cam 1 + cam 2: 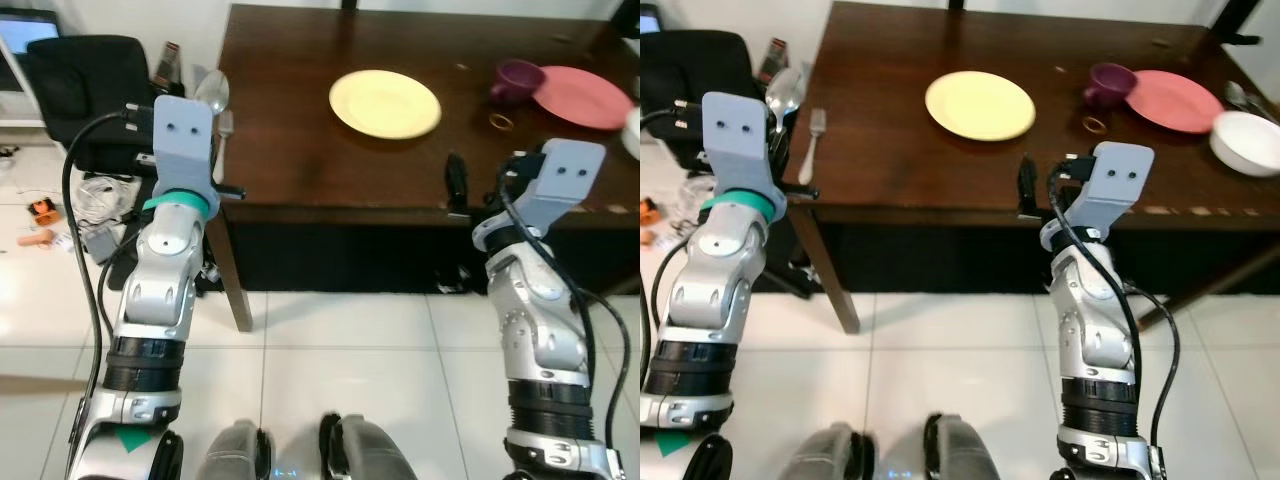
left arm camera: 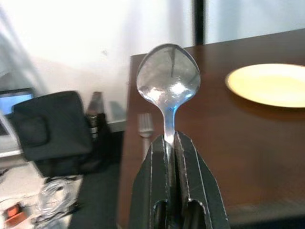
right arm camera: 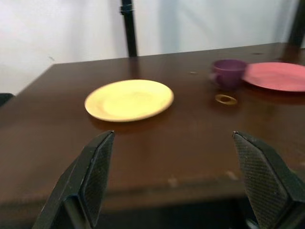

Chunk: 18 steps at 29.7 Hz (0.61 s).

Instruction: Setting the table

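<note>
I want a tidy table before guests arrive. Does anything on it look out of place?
A small gold ring lies loose on the bare wood beside the purple cup, near the pink plate; it is no tableware. Nothing looks spilled or broken.

The table (image 1: 300,170) fills the upper right of the head view. On it, a plate (image 1: 385,103) sits at upper centre. Right of it stands a cup (image 1: 515,80), touching a second plate (image 1: 583,97) further right, with a ring (image 1: 500,122) just below the cup. A bowl (image 1: 1247,142) lies at the far right. A fork (image 1: 814,140) lies by the table's left edge. A chair (image 1: 85,90) stands at upper left, off the table.
</note>
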{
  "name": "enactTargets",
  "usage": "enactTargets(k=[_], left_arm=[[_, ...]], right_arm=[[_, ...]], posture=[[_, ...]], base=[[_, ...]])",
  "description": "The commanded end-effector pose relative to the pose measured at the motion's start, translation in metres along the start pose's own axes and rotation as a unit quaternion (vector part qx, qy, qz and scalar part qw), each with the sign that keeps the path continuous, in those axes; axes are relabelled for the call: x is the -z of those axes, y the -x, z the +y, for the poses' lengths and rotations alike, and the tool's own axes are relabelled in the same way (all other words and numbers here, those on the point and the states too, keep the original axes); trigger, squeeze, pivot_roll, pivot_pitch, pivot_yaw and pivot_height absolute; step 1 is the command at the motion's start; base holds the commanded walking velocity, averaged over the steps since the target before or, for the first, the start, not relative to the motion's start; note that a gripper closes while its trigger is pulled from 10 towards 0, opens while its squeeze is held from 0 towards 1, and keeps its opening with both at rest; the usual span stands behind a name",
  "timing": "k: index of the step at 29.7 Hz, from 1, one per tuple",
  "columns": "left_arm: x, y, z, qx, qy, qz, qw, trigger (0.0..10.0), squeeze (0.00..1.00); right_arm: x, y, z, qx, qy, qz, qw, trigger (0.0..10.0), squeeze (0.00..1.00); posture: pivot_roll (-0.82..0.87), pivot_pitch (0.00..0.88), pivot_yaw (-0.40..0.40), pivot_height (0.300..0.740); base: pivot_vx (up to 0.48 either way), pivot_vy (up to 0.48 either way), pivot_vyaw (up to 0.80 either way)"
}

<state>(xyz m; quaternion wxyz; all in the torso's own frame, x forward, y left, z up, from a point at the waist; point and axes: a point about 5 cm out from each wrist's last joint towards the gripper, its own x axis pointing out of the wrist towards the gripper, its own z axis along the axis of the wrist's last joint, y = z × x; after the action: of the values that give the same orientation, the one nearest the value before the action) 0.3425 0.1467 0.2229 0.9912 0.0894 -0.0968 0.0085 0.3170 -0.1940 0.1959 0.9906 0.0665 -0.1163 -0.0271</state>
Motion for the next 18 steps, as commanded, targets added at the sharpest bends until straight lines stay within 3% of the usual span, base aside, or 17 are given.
enactTargets(k=[1,18], left_arm=[[0.0045,0.0020,0.0025,-0.004,0.004,0.009,1.000,10.0,0.00],[0.0041,0.0015,0.0026,-0.003,0.004,0.010,1.000,10.0,0.00]], right_arm=[[0.0052,0.0024,-0.0007,0.003,-0.005,0.011,1.000,10.0,0.00],[0.0056,0.0018,0.0000,0.000,-0.011,0.013,1.000,10.0,0.00]], posture=[[0.02,0.061,-0.006,0.740],[0.02,0.055,-0.001,0.740]], base=[[-0.480,0.000,0.00],[-0.480,0.000,0.00]])
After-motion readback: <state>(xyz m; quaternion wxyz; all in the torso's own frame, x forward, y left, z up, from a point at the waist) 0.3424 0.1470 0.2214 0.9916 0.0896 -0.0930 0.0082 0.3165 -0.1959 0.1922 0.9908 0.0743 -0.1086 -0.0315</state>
